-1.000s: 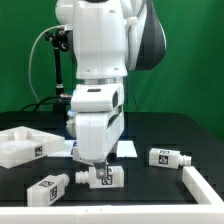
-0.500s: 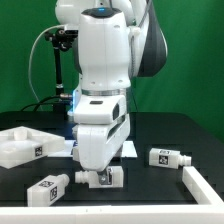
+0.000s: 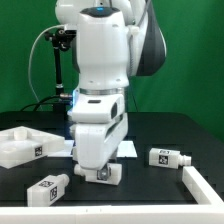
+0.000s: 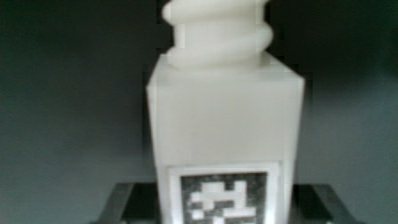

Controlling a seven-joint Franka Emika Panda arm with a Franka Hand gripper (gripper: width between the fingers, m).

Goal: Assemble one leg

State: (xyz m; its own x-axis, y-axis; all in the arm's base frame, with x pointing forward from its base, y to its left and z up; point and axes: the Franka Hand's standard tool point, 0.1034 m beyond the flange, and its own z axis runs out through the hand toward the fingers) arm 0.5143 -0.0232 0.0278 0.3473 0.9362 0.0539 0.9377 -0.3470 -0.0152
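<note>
The gripper [image 3: 97, 174] stands low over the black table [image 3: 150, 190], straddling the leg [image 4: 222, 110]. The leg lies centred between the jaws at the table's front, probably so its square body can be clamped evenly. Only the near fingertip shows in the exterior view, and the wrist view is blurred. Whether the jaws press the leg or stand clear of it cannot be told.
</note>
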